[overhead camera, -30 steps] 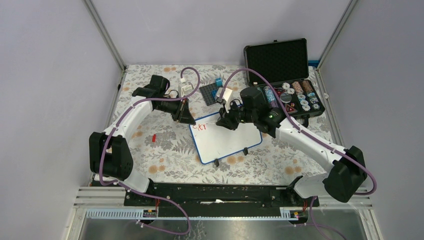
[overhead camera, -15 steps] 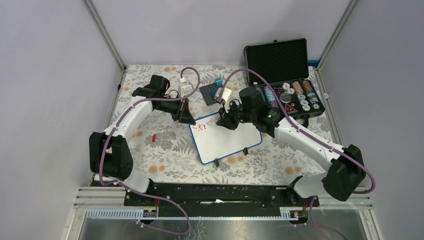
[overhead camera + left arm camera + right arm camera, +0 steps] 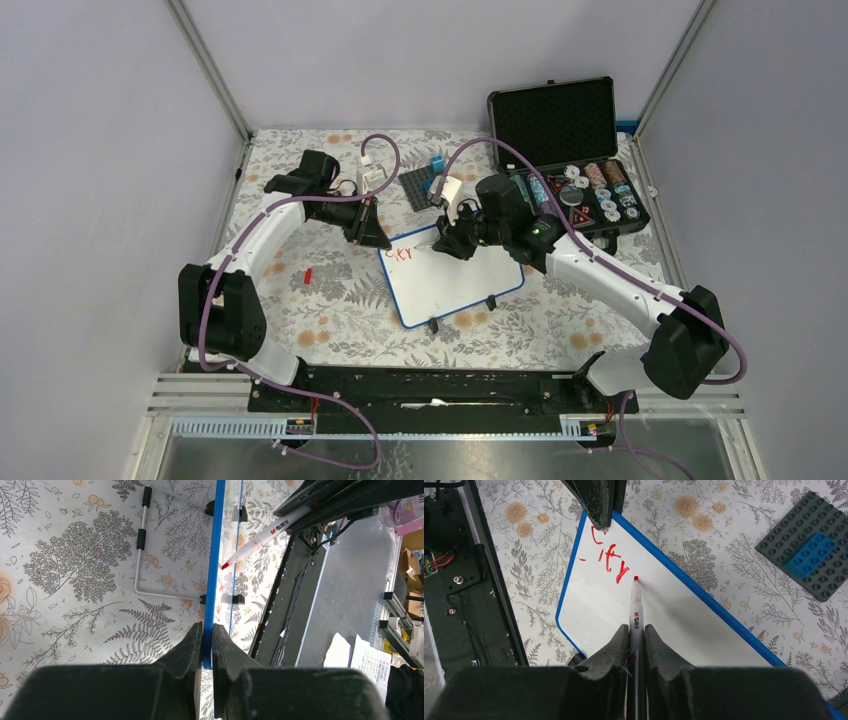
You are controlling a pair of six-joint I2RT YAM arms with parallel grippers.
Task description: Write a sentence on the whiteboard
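A floral-patterned tabletop (image 3: 330, 300) carried everything. Toward 2 o'clock stood a black case (image 3: 552, 118), lid raised, its lower half filled with rows of round chips (image 3: 600, 185). Near 12 o'clock lay a dark grey studded baseplate (image 3: 784, 540) with a blue brick (image 3: 811, 555) on it. A small red piece (image 3: 308, 275) lay alone toward 9 o'clock, well apart from the rest.

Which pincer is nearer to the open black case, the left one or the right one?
Right. The right pincer, holding the marker at the whiteboard, is just left of the case; the left pincer clamps the whiteboard's far-left rim, farther away.
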